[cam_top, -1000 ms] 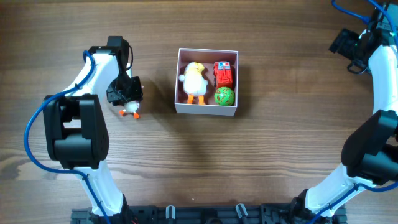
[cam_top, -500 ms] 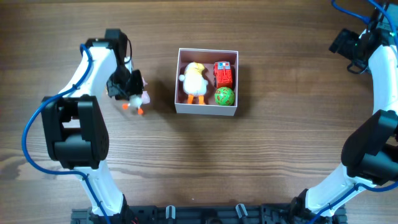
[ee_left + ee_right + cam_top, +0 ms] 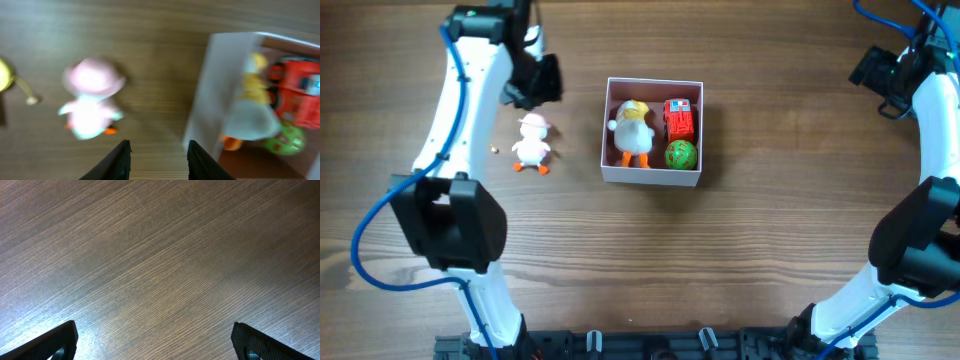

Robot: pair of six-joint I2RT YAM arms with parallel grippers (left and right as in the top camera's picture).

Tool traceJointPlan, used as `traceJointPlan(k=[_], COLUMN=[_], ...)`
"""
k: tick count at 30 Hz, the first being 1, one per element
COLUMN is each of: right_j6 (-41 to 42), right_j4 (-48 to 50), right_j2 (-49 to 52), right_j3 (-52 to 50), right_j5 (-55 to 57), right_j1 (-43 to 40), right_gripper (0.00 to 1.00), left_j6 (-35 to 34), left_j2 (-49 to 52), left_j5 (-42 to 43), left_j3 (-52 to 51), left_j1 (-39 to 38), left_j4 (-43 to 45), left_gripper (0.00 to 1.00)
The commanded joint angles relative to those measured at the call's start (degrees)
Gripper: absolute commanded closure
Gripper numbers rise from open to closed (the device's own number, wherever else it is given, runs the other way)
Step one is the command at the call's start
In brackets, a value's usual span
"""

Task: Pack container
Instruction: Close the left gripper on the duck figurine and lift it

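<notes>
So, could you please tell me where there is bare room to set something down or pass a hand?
Widest: bare wood between the container and the right arm, and the stretch nearer the robot. Narrower: the strip between container and hatted duck. Crowded: inside the container, with big duck, red toy and ball.

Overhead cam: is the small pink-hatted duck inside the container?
No. The small duck stands on the table to the left of the container, clear of its wall.
</notes>
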Motion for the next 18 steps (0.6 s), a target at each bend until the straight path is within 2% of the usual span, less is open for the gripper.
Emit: traceJointPlan(k=[1,5,7,18], right_j6=[0.63,0.61,0.63,0.63], right_j4=[0.13,0.13,0.13,0.13], right_j2=[0.04,0.04,0.04,0.04], right_j3=[-0.11,-0.11,-0.11,-0.11], right_j5=[0.98,0.96,0.96,0.98], right_j1=[0.07,0.07,0.07,0.07], right_gripper=[0.0,0.0,0.0,0.0], left_j6=[0.07,-3.74,-4.68,-6.95], left_j2=[-0.57,-0.52,-0.52,-0.52], left_j5=[-1.73,-12.85,-15.37,-14.6], left_j3=[2.8,1.25,-0.04,-15.67], left_j1=[-4.17,-5.03,-4.22,3.63], left_j4=[0.61,0.26,0.15,3.67], left_gripper=[0.58,0.53,0.52,0.48])
